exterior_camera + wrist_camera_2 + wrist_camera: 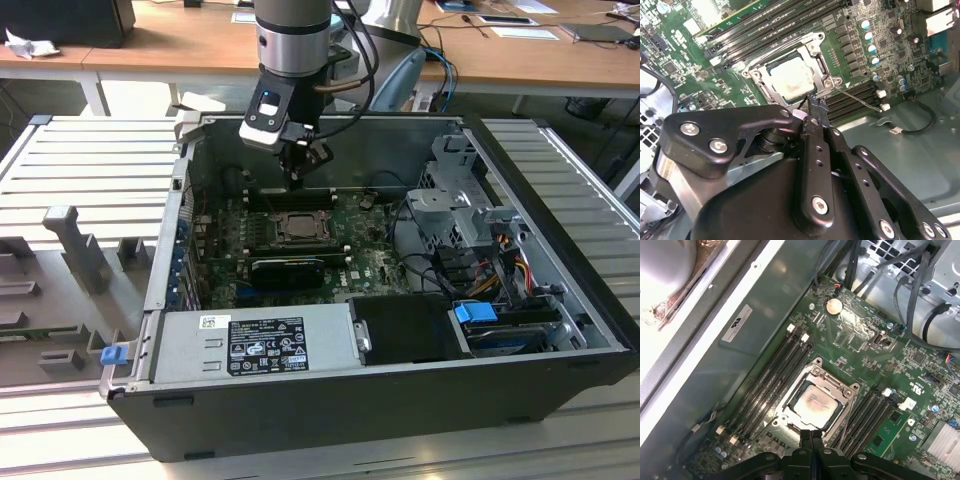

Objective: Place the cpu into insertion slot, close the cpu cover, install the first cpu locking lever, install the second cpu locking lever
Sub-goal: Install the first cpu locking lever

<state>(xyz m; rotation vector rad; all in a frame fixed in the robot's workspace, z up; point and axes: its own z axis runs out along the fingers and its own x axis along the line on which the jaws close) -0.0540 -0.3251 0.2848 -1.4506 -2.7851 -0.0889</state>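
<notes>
Just below the fingers [816,107], inside the open case [300,400], lies the slot [756,75]; the cpu [792,80] sits flat in it, and the cover [827,62] is folded down over it, its window framing the chip; in the first wrist view the cpu [815,402] looks square to the cover [837,385], with no corner riding up. The fingers are pressed together with only a seam between them and hold nothing; their tips hang at the slot's near edge, beside the corner from which a thin lever [860,100] slants out across the black memory slots [850,97]; whether the tips touch that lever I cannot tell.

Chip and cover look settled, so the work in hand appears to be the levers. To do it well, I judge that the closed tips should bear on the lever's wire alone, not on the cover or the green board [860,340]; the push should follow the lever's own arc down, then sideways under its catch; the force should be steady, since a thin sprung wire may slip off narrow tips and strike the small parts nearby.
</notes>
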